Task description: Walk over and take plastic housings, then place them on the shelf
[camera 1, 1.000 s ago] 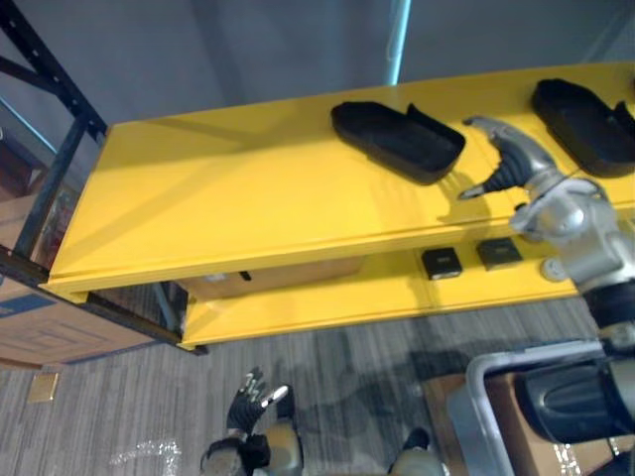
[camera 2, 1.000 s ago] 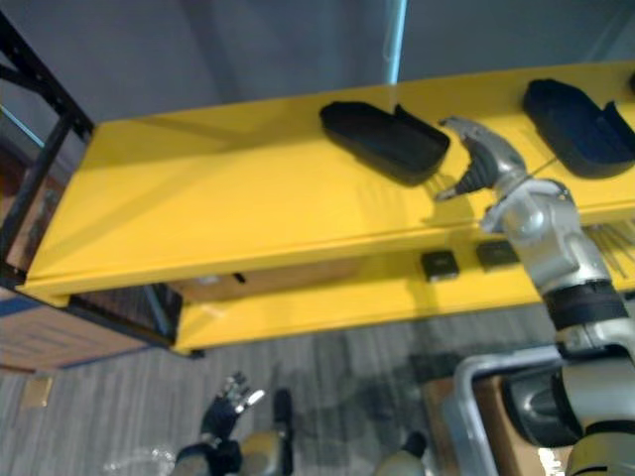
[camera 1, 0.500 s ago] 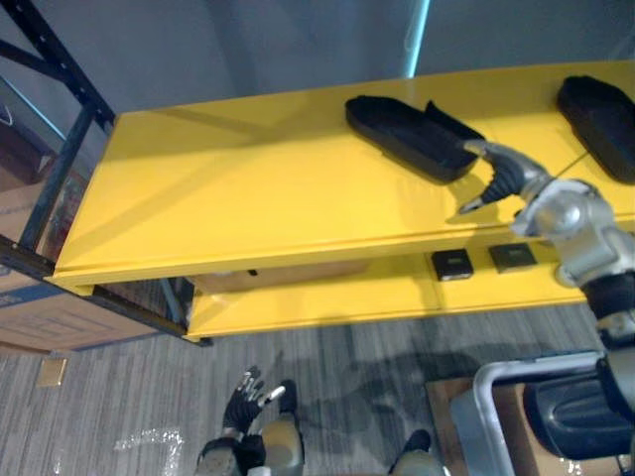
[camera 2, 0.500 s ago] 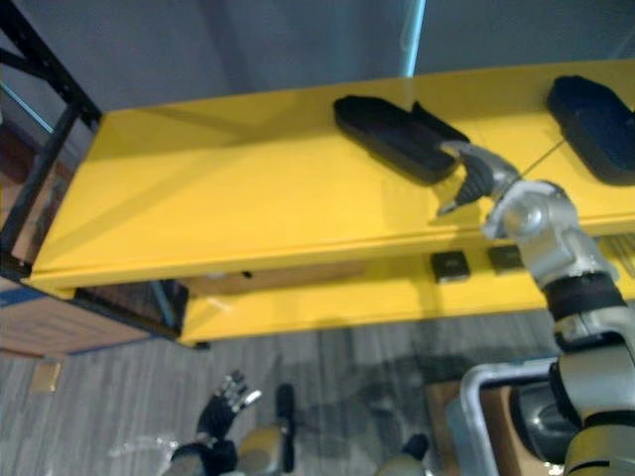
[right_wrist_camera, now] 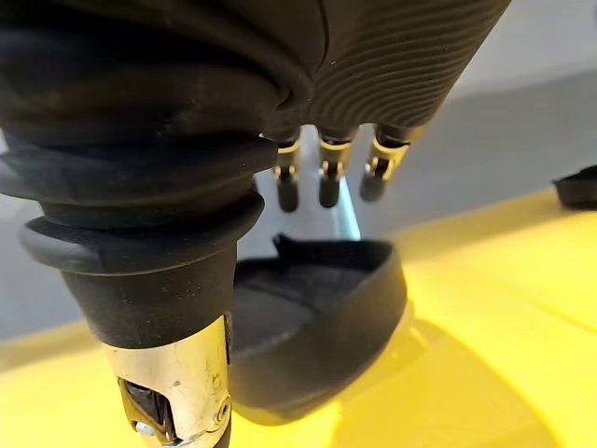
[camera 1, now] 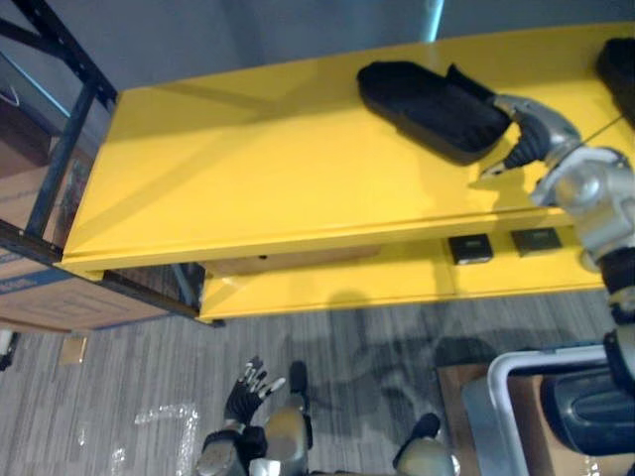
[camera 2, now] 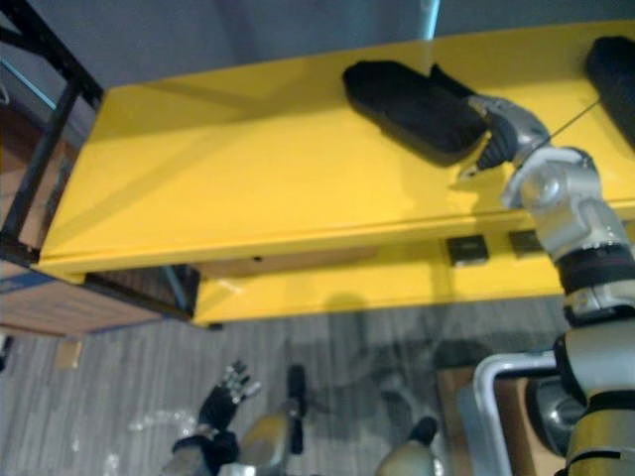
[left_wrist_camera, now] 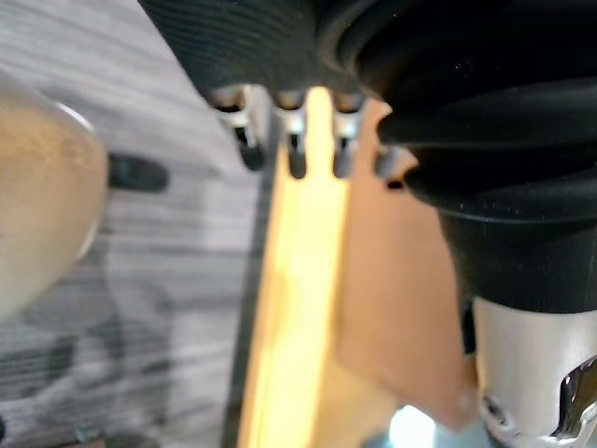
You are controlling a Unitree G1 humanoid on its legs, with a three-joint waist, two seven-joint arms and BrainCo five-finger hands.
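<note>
right arm silver-grey | right hand dark ribbed cover | fingers silver, dark-tipped

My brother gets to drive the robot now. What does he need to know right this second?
Right hand: open, holding nothing, at the near end of a housing; I cannot tell whether it touches.
Left hand: open, well above the floor, holding nothing.
Housings: that one lies flat on the top shelf; a second housing lies at the view's right edge.
Done: those two appear placed.
Left: probably close the right hand on the housing's near end, then fetch any more housings.
</note>
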